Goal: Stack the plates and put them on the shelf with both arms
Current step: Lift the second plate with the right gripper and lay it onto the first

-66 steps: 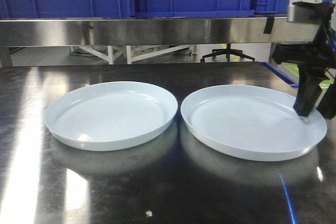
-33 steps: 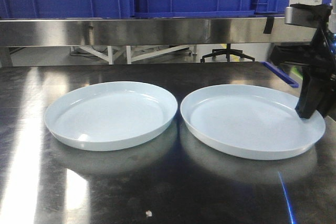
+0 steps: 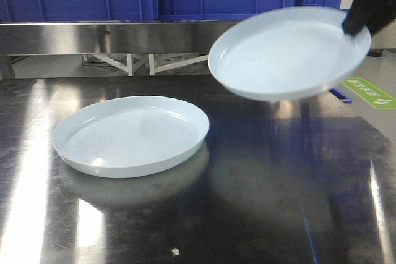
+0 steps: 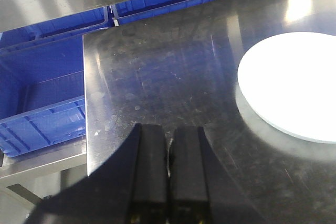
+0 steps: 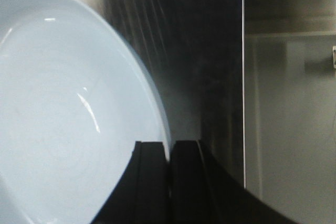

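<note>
Steel table: one plate lies flat at left, second plate aloft and tilted, rim clamped in right gripper. Jaws of left gripper pressed together, empty, over table edge by blue bins.

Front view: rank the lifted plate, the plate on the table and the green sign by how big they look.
1. Lifted plate and plate on the table: about alike, unranked.
2. Green sign: smallest.
</note>
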`<state>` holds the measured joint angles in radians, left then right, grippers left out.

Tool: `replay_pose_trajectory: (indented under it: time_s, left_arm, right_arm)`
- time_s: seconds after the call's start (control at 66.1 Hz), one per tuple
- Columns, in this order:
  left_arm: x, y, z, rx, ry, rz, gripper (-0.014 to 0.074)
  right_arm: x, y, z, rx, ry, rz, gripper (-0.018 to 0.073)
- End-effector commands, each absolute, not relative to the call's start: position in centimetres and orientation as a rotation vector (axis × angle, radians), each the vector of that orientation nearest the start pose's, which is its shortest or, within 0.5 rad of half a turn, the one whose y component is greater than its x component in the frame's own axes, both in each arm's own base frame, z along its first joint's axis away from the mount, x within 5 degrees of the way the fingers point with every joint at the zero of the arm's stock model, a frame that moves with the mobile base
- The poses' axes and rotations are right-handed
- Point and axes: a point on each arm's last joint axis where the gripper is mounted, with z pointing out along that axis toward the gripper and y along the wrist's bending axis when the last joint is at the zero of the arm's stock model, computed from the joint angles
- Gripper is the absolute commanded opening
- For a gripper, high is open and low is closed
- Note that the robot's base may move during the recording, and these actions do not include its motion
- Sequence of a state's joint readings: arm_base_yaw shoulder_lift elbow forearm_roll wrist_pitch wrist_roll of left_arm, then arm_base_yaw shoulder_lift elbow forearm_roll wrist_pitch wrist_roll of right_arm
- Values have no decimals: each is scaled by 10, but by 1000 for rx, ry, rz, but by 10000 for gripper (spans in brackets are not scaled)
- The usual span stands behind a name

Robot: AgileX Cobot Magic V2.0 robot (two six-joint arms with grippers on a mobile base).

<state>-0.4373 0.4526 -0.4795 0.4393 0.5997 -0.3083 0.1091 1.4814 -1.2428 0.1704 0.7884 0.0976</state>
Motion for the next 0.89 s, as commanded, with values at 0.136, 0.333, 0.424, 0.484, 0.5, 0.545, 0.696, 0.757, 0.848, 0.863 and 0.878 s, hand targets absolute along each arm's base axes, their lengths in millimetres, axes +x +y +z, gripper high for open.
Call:
replay_pose_trajectory:
  time_s: [0.136,0.333,0.424,0.484,0.5,0.545,0.696,0.757,0.848,0.863,0.878]
  left_arm:
    - [92,-21,308,350,1872,-29,83]
    - [92,-21,308,350,1872,-29,83]
    - [92,-21,308,350,1872,-29,83]
    - [92,-21,308,350,1872,-29,83]
    - [92,-21,308,350,1872,-29,83]
    - [92,-21,308,350,1872,-29,83]
    - [92,-21,308,350,1872,-29,83]
    - [92,-21,308,350,1872,-29,83]
    - [92,-21,308,350,1872,-29,83]
    - [92,-21,308,350,1872,-29,83]
    - [92,-21,308,350,1872,-29,83]
  right_arm:
    - [304,55,366,72,2347,382,58]
    - [301,96,364,-74,2337,446,58]
    - [302,116,358,-140,2345,472,58]
    - [303,129,351,-181,2360,486,58]
    - [303,133,349,-195,2364,491,58]
    - [304,143,343,-222,2374,499,58]
    - [308,171,323,-300,2400,520,58]
    - [311,179,319,-320,2410,524,58]
    - [320,189,314,-340,2428,526,58]
    - [321,190,315,-340,2426,528,58]
    - [323,191,315,-340,2426,528,58]
